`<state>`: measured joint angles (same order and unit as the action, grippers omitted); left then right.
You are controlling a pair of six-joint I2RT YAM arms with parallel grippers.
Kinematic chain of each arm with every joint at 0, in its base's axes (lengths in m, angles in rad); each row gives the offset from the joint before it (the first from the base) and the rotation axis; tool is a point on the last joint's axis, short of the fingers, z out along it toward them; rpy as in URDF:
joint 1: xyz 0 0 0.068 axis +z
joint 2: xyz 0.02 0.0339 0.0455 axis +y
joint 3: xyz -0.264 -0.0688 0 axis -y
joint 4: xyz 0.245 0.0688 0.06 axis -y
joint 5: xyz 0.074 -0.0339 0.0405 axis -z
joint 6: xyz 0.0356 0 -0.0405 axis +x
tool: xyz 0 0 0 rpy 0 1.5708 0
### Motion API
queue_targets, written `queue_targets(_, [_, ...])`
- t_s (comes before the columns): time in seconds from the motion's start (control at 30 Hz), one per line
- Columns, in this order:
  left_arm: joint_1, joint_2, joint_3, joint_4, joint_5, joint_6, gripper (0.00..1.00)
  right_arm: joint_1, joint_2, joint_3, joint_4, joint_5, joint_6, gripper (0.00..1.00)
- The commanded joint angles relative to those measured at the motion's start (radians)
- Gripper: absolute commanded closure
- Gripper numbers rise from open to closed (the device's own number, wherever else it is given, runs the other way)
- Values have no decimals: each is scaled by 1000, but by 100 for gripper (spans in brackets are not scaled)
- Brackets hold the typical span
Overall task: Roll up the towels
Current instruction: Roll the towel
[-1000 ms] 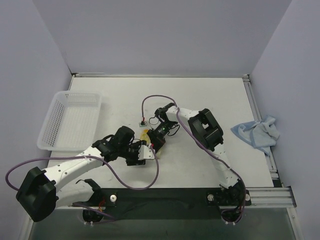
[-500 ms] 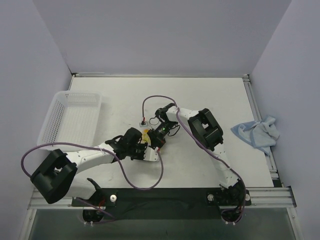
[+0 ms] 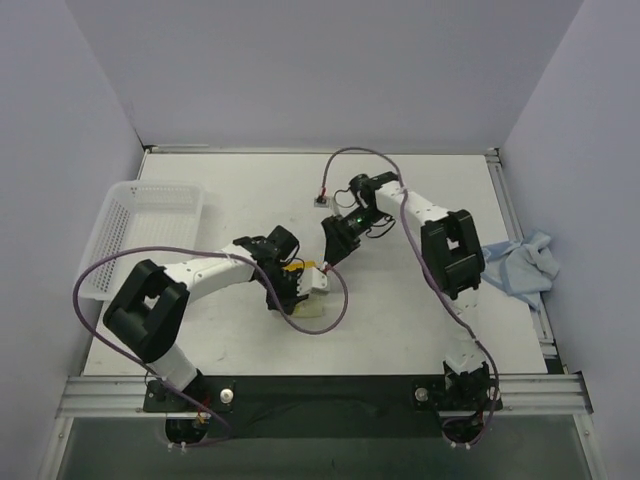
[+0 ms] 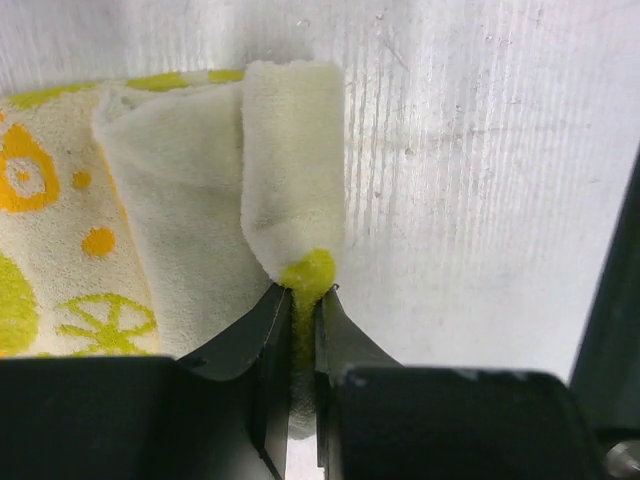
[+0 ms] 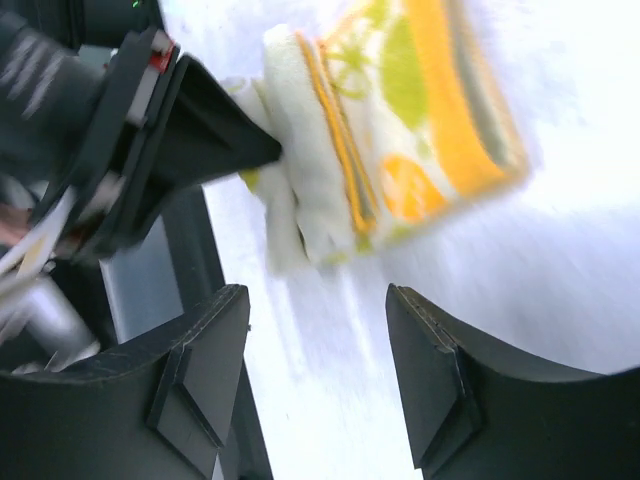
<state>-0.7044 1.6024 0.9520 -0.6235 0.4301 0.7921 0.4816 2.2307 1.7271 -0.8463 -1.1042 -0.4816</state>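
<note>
The cream-white towel (image 3: 314, 281) with yellow and green prints lies folded near the table's middle. It also shows in the left wrist view (image 4: 150, 200) and the right wrist view (image 5: 400, 130). My left gripper (image 3: 303, 287) is shut on a yellow-edged corner of it, low at the table (image 4: 303, 295). My right gripper (image 3: 334, 246) is open and empty, just beyond the towel and apart from it (image 5: 318, 300). The light blue towel (image 3: 516, 265) lies crumpled at the table's right edge.
A white mesh basket (image 3: 140, 235) stands at the left side. Purple cables loop beside both arms, one running to a small camera on the right wrist. A metal rail (image 3: 520, 230) runs along the right edge.
My left arm has come down a little, still at the cream towel. My right gripper has drawn back from the towel toward the far right and now stands open.
</note>
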Motion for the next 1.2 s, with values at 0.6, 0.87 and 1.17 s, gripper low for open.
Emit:
queue_targets(0.6, [341,832,777,-895,519,196,85,38,-695,-423,131,396,-54,49])
queue_targets(0.87, [344,867,775,-930,516,225,82,320,-672,-555,502,685,-112,44])
queue_targets(1.17, [344,867,754,-901,513,208,81,399,-444,-517,711,759,-244,43])
